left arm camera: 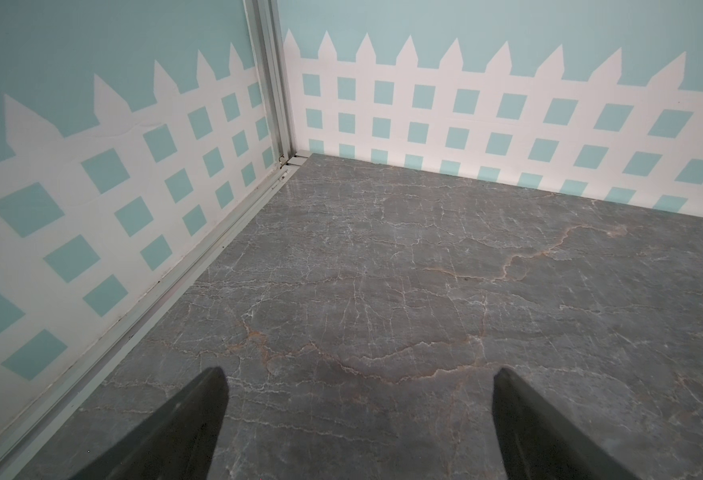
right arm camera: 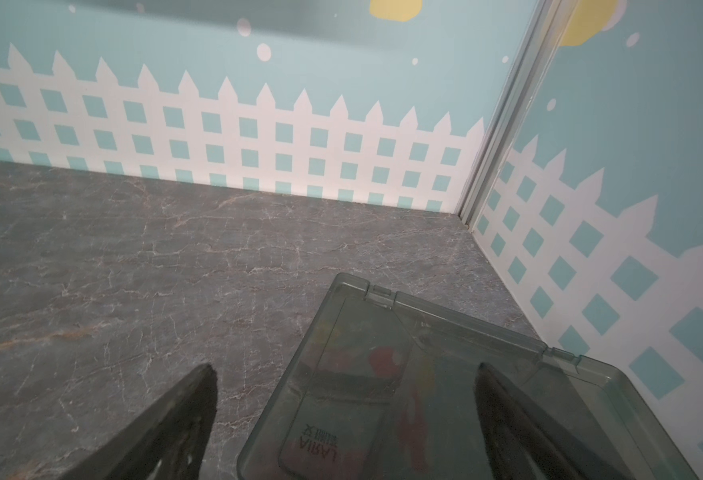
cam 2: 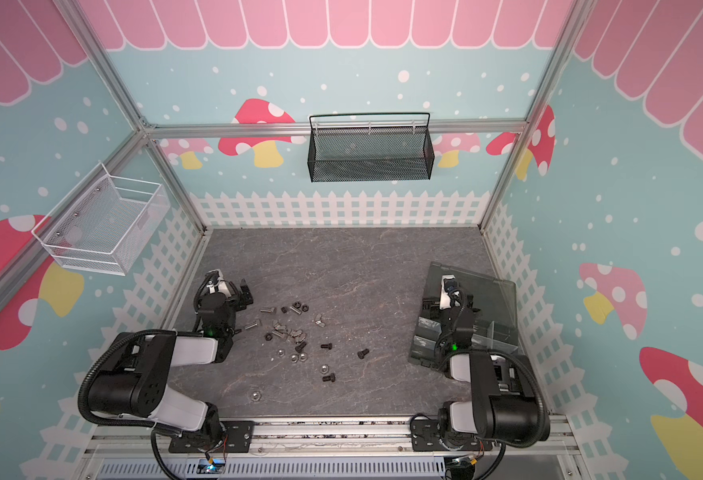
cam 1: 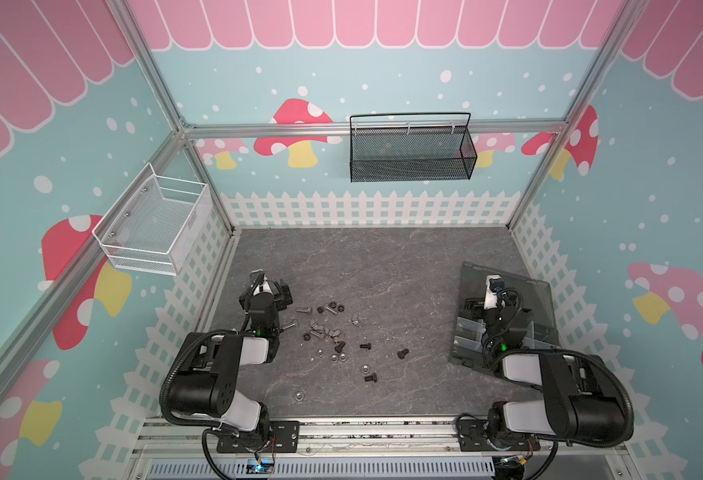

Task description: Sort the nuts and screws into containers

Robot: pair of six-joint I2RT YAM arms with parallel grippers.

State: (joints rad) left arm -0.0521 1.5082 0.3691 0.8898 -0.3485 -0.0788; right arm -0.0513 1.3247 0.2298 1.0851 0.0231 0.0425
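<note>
Two grippers are being seen: the left gripper [left arm camera: 360,370] and the right gripper [right arm camera: 345,366], both with jaws being held wide apart and empty. Roughly twenty screws [cam 1: 303,309] and nuts [cam 1: 365,368], silver and black, are lying scattered on the tabletop [cam 1: 383,270], nearer the left gripper; the tight cluster is not being resolved into an exact count. One dark translucent organizer box [cam 1: 524,291], lid open, is lying at the right, its containers [cam 1: 464,330] being partly hidden by the right arm [cam 1: 520,365].

Your view from above: a black mesh basket [cam 1: 412,170] hangs from the back rail [cam 1: 258,129], a white wire basket [cam 1: 154,237] from the left wall [cam 1: 29,174], over a grey marbled tabletop [cam 1: 383,266] ringed by a white picket-fence print [cam 1: 366,208] and red mushrooms [cam 1: 289,112] on pale blue panels [cam 1: 341,70]
</note>
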